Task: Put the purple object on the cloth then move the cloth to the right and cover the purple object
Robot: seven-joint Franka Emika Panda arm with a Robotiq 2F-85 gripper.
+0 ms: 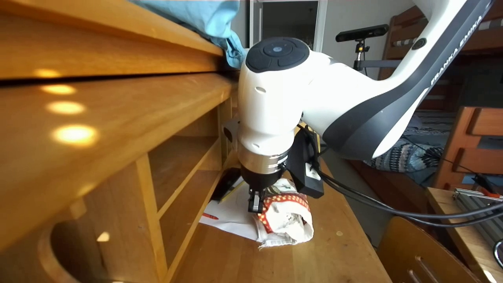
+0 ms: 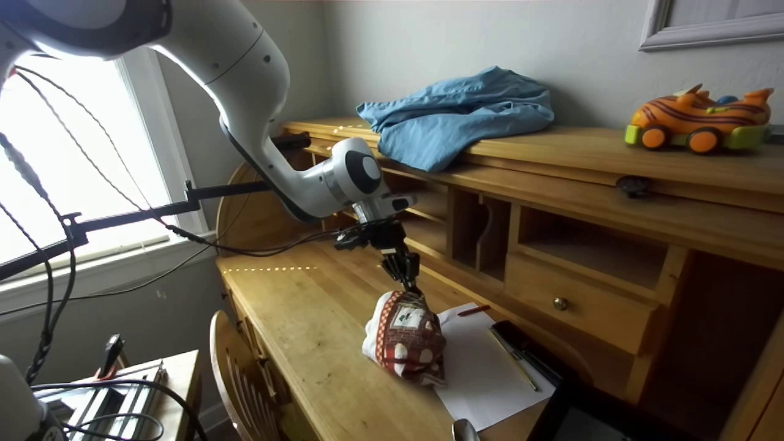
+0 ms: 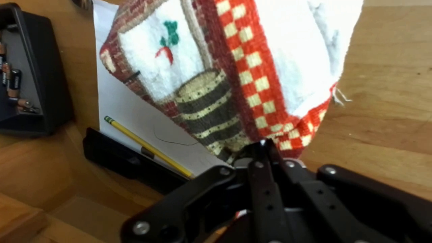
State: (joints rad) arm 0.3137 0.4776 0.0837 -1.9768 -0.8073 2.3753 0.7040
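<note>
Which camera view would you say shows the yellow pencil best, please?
The wrist view does: the yellow pencil appears large and close there, with the green band at its end distinct. Both exterior views show it much smaller, only as a thin strip by the white paper.

Blue fabric [image 2: 465, 116], orange toy car [image 2: 698, 119] atop desk [image 2: 588, 144]

The window [image 2: 64, 177] glares white (blown out), and bright spots [image 1: 74, 135] fleck the desk [image 2: 331, 331].
</note>
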